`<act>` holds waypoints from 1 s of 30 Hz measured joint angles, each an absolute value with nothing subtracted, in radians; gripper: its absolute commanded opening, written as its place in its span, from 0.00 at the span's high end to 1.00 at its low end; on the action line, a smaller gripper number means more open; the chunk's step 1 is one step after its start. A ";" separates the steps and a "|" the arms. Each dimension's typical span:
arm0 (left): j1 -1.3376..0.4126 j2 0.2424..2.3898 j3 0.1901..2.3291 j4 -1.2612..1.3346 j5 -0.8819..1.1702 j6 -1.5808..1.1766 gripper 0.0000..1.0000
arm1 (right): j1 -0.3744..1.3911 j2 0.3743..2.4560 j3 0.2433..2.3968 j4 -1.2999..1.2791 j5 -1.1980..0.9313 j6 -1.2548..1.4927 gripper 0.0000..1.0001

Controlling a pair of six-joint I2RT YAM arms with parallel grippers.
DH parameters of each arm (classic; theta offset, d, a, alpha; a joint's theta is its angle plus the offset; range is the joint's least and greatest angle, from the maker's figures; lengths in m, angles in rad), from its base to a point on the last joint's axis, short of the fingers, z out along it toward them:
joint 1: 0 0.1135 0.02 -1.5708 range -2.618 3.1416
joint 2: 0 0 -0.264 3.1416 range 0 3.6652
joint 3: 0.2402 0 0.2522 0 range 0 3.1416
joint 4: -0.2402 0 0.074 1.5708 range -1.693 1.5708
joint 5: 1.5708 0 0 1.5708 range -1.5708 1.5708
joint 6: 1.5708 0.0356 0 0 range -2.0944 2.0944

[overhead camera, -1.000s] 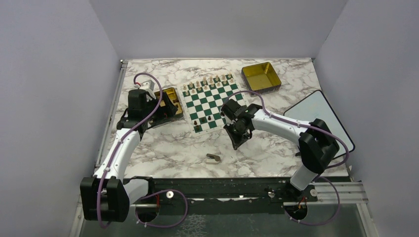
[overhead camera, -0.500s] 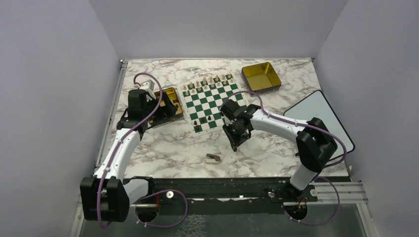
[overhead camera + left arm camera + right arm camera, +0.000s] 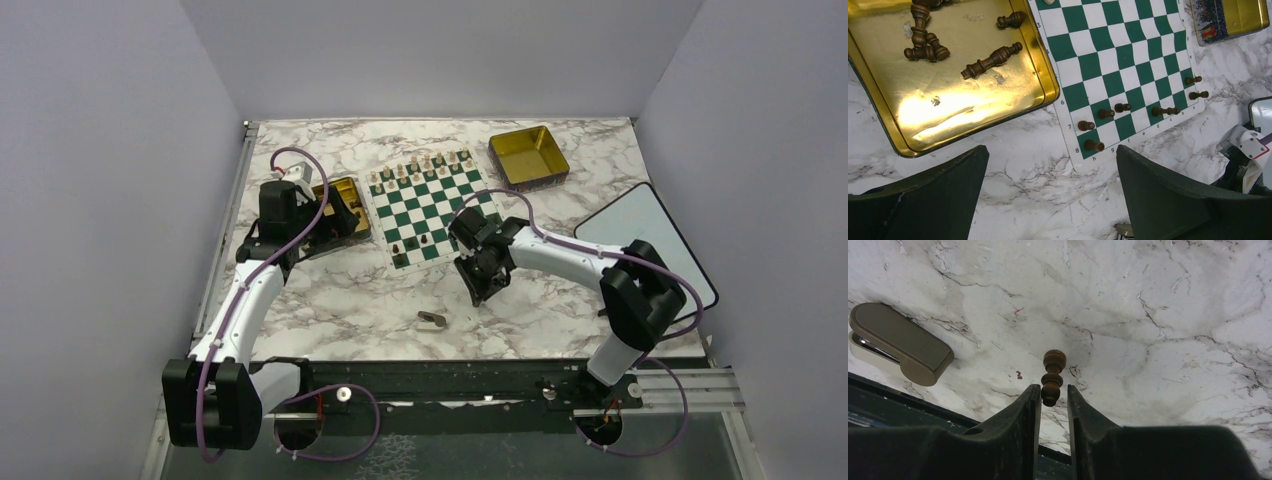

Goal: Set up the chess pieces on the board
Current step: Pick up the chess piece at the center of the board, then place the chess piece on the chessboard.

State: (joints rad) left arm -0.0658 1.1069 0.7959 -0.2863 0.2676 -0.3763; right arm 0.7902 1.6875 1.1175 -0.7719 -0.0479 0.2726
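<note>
seven dark chess pieces point(image 3: 1122, 107) on board point(image 3: 1118, 55)

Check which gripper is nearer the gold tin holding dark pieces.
Left. Left gripper hovers at the tin's edge; right gripper, closing on a dark piece, is beyond the board's near-right corner.

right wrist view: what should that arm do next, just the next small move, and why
Probably close the right tool. It looks open around one end of a dark chess piece, which rests on the marble table, off the board. The board's near rows show open squares.
</note>
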 measured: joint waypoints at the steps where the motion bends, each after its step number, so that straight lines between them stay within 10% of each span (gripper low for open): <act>1: -0.066 1.107 0.796 -0.286 0.268 -0.376 0.01 | 0.790 1.683 1.112 -0.770 -0.046 0.274 0.75; 30: -0.068 1.094 0.796 -0.286 0.268 -0.376 0.01 | 0.707 1.740 1.437 -0.879 0.053 0.184 0.84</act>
